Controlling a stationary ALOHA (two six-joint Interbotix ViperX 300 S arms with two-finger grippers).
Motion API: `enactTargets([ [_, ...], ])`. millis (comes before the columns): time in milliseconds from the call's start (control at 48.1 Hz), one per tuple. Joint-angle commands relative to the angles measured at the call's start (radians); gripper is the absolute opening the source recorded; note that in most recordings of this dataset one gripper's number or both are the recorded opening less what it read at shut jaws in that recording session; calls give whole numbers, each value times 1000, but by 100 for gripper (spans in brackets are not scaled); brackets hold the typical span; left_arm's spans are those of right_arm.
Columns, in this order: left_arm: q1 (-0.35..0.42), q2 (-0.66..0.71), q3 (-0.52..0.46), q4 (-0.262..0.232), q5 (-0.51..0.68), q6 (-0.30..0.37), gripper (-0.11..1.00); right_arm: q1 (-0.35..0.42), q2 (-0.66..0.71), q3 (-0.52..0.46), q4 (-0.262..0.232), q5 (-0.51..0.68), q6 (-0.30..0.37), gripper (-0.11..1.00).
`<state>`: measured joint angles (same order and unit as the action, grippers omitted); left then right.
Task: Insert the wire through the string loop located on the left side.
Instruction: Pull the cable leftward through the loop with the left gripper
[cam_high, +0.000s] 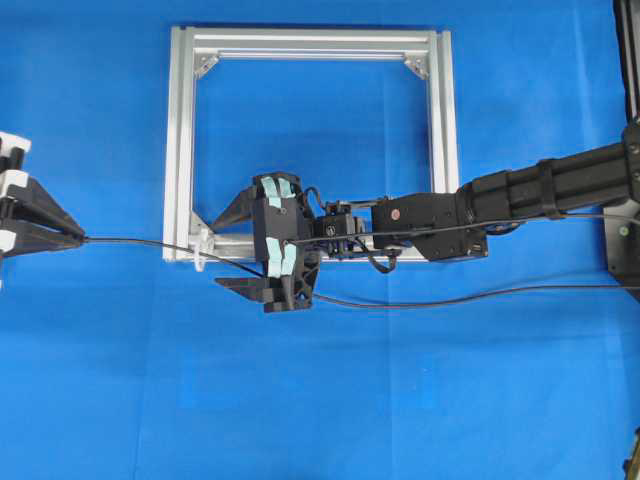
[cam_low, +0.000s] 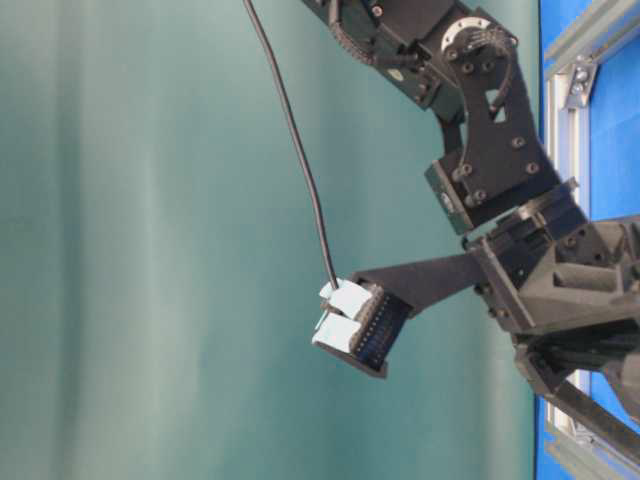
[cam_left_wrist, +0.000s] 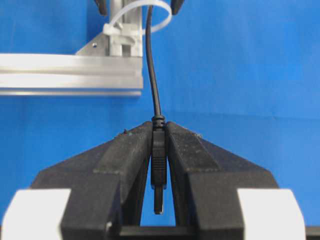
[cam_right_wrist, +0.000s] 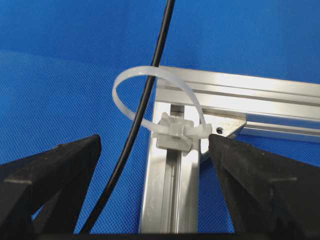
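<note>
Left gripper (cam_left_wrist: 159, 165) fingers are clamping the plug end of the wire (cam_left_wrist: 152, 85), bottom centre of the left wrist view. Wire is already running up through the string loop (cam_right_wrist: 150, 100), centre of the right wrist view, at the frame (cam_high: 180, 150) corner. Right gripper (cam_right_wrist: 155, 200) fingers are standing wide apart, holding nothing, straddling the loop. Advice: draw the wire straight and gently, avoid tugging the loop sideways.

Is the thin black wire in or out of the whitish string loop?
In: the thin black wire passes through the whitish string loop in the right wrist view.
</note>
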<state>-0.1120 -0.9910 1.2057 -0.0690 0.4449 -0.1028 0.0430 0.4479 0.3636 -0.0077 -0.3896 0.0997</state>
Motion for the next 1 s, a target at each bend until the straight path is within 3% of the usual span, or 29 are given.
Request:
enactTargets([
  [0, 2, -2, -3, 6, 12, 0, 8, 2, -49, -14, 0, -8, -2, 95],
  [915, 2, -12, 15, 11, 17, -17, 9, 2, -48, -15, 2, -8, -2, 95],
  [977, 2, -15, 15, 9, 17, -18, 19, 3, -49, -15, 2, -8, -2, 95],
])
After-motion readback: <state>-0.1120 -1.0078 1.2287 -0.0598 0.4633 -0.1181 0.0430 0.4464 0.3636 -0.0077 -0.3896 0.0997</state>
